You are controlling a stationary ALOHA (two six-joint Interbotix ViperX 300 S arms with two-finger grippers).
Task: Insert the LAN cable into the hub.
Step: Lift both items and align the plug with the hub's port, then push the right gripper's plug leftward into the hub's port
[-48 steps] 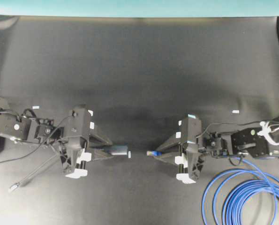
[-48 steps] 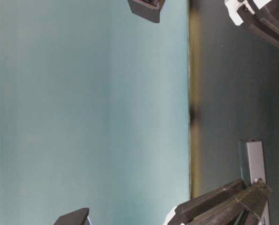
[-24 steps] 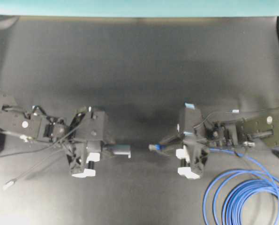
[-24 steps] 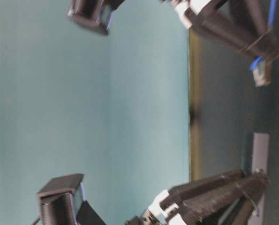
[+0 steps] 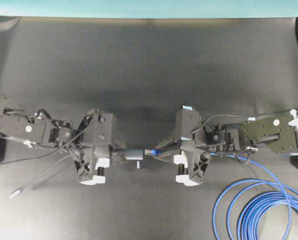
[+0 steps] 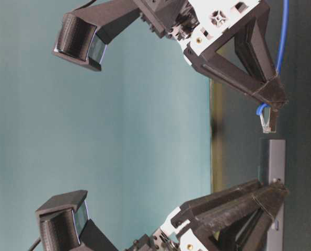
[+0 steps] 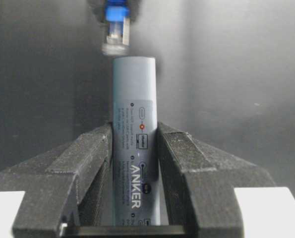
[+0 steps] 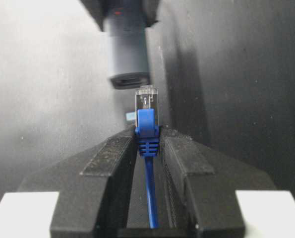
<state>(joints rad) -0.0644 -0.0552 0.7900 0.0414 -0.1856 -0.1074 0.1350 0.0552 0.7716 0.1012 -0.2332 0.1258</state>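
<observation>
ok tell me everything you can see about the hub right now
The hub is a slim grey bar with a matte metallic look, rounded edges, and small printed icons plus "ANKER" lettering along one face. The left end effector is shut on it, one pad on each long side, holding it off the table with its free end facing the other arm. That end shows a dark rectangular port opening. The clear plug of the LAN cable sits just short of the opening, slightly offset and not yet inserted.

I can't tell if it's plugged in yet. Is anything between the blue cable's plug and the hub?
Nothing. In the table-level view a narrow bare gap separates the plug from the hub; only dark table shows there.
</observation>
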